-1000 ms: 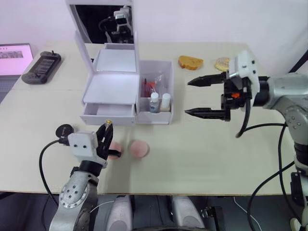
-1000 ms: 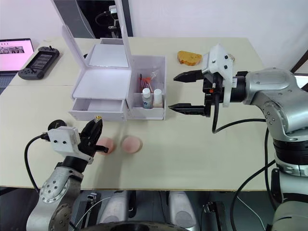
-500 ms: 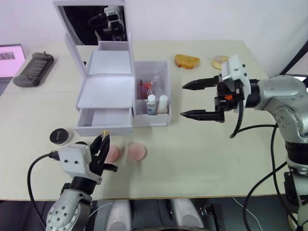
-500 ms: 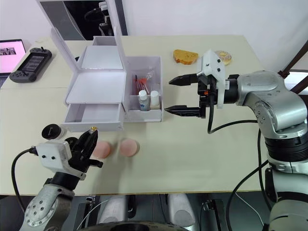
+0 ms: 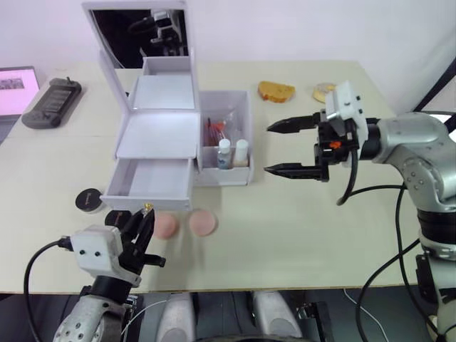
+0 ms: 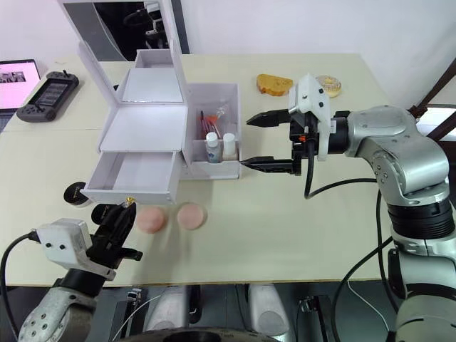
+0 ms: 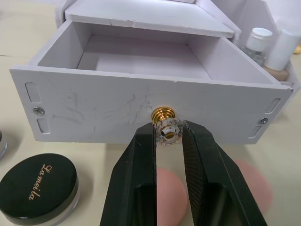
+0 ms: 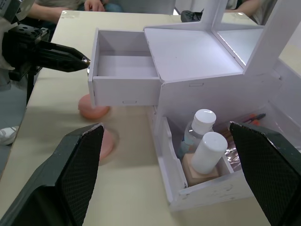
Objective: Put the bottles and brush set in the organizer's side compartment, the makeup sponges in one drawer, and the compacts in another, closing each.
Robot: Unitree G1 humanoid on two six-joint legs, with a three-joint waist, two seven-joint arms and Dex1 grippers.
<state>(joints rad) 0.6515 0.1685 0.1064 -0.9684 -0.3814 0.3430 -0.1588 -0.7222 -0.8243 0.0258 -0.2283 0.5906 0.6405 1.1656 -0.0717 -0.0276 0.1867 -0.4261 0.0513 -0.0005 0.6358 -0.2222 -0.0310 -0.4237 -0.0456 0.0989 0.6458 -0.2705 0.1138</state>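
Observation:
The white organizer [image 5: 158, 132] stands with its mirror lid upright. Its lower drawer [image 5: 147, 179] is pulled out and holds nothing. My left gripper [image 5: 147, 212] is shut on the drawer's clear knob [image 7: 167, 131]. Two pink makeup sponges [image 5: 166, 226] [image 5: 203, 222] lie on the table just in front of the drawer. Two black compacts [image 5: 90, 200] [image 7: 39, 185] sit to its left. The side compartment [image 5: 244, 121] holds both bottles [image 5: 224, 153] [image 5: 241, 150] and the brush set [image 5: 221, 126]. My right gripper [image 5: 268, 149] hovers open just right of that compartment.
A black game controller [image 5: 51, 92] and a laptop [image 5: 14, 80] lie at the far left of the table. A piece of bread [image 5: 278, 90] and a small round item [image 5: 325, 91] lie at the back right.
My left gripper has drawn back toward the table's front edge with the knob, pulling the lower drawer further out. The right gripper stays open in about the same place.

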